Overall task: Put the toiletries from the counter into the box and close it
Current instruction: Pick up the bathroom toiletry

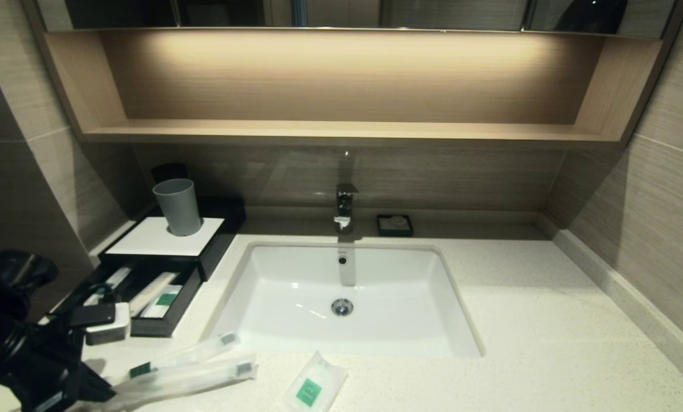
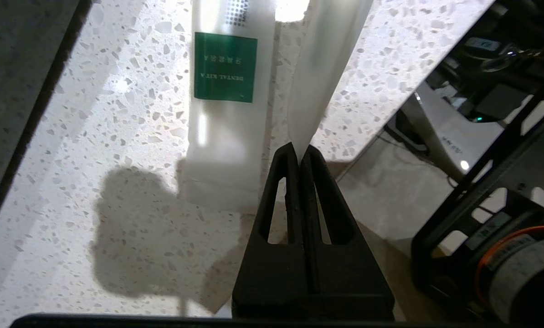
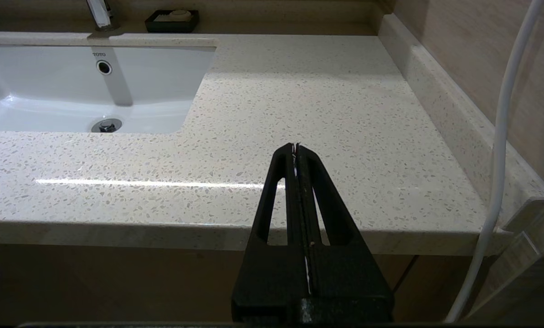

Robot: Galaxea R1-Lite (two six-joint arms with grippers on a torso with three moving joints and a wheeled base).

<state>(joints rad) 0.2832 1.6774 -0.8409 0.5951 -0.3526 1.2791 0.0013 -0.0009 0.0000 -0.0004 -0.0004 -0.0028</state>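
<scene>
Your left gripper [image 2: 300,152] was pinched on one toothbrush packet [image 2: 322,68] at the counter's [image 1: 536,326] front edge; the other packet [image 1: 184,356] and the sachet [image 1: 313,386] lay nearby. The box [image 1: 167,237] drawer stood open, some items inside. Your right gripper [image 3: 296,148] sat closed, empty, off the speckled stone's front.

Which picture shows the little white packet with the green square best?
The head view: the white sachet lies whole on the counter in front of the sink. The left wrist view shows only toothbrush packets, and the right wrist view shows none of it.
</scene>
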